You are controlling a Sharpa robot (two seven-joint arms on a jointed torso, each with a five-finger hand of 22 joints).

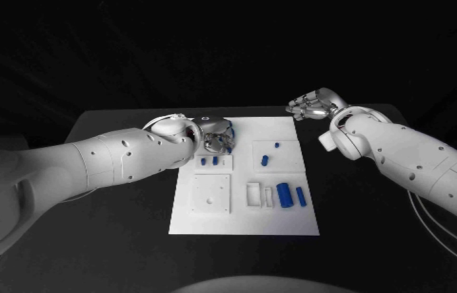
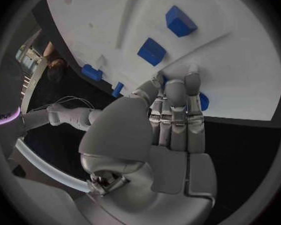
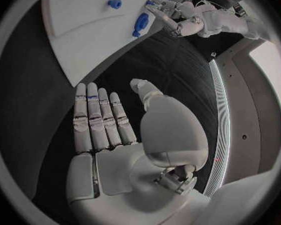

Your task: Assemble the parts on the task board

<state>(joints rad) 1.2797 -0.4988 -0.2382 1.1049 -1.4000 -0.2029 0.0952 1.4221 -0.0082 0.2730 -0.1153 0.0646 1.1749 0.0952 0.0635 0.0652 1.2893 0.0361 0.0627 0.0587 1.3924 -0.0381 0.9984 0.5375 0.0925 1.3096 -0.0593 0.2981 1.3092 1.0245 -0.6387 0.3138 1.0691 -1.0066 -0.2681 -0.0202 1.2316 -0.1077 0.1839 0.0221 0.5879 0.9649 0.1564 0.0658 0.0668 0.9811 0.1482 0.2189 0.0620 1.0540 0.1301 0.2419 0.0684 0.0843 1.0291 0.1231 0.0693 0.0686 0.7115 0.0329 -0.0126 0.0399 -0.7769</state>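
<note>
Nearest the camera, toward the near edge of the white task board [image 1: 243,224], two blue cylinders [image 1: 282,193] lie side by side, the thicker one beside a white bracket [image 1: 253,195] and the thinner one toward the board's right edge. Left of them sits a square white plate [image 1: 209,195] with a hole in it. Further in, two small blue parts [image 1: 265,158] sit on a raised block at mid-board, and two more [image 1: 208,163] on the block to its left.

At the board's far-left corner the left robot hand [image 1: 217,136] reaches down with its fingers together, fingertips [image 2: 192,80] on the board; a blue piece [image 2: 203,101] shows just beside them, but I cannot tell whether it is held. Past the board's far-right corner the right robot hand [image 1: 314,103] hovers over the black counter [image 1: 114,127], fingers straight and side by side, holding nothing.

The risk, as I judge it: the left fingers hide the piece, so a poor pinch could let it roll off the far edge, and the forearm could sweep the two parts beside it.
</note>
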